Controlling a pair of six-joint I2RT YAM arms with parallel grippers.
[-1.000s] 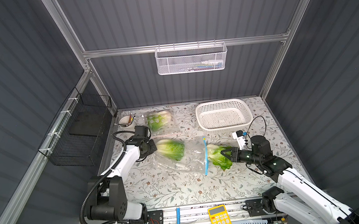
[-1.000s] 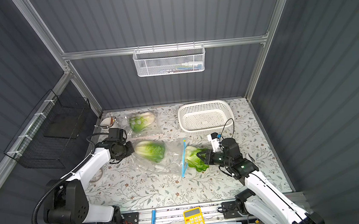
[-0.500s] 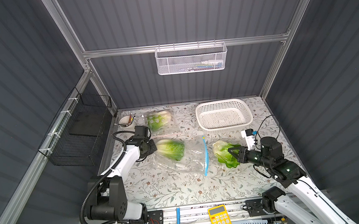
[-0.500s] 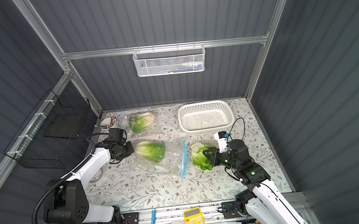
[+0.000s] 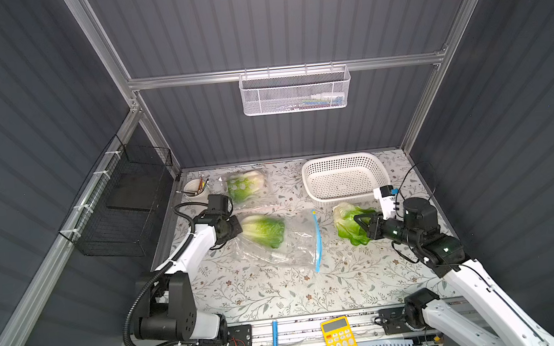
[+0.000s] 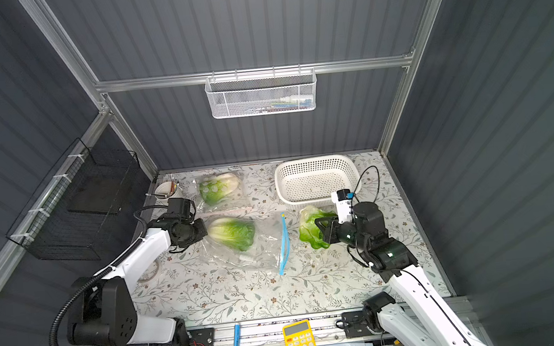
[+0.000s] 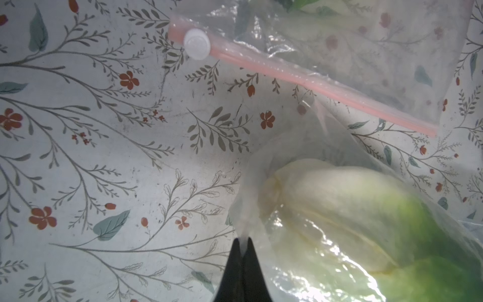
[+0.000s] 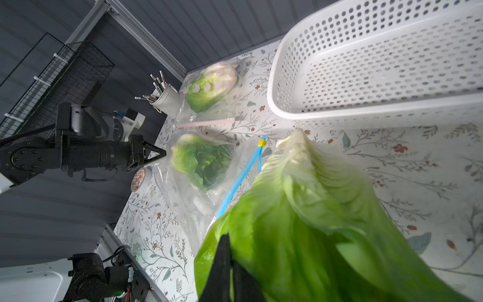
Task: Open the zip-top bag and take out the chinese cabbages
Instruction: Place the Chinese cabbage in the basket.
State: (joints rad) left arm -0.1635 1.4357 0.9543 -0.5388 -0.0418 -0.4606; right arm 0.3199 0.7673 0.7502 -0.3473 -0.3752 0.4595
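Observation:
A clear zip-top bag (image 5: 285,248) with a blue zipper (image 8: 240,180) lies mid-table in both top views. One of the chinese cabbages (image 5: 263,229) (image 7: 339,209) is still inside it. My left gripper (image 7: 243,241) is shut on the plastic at the bag's closed end (image 5: 236,228). My right gripper (image 8: 230,251) is shut on the green leaves of a second cabbage (image 5: 348,222) (image 6: 307,227), held outside the bag, right of the zipper and just in front of the basket. A third cabbage (image 5: 244,185) lies in another bag with a pink zipper (image 7: 300,78) at the back.
A white perforated basket (image 5: 344,178) stands at the back right, close to the held cabbage. A cup of pens (image 5: 195,189) sits in the back left corner. A black wire rack (image 5: 127,204) hangs on the left wall. A yellow calculator (image 5: 340,341) lies on the front rail.
My right gripper has drawn its cabbage rightward out of the bag's mouth and back toward the basket. The left gripper and the bag have stayed put.

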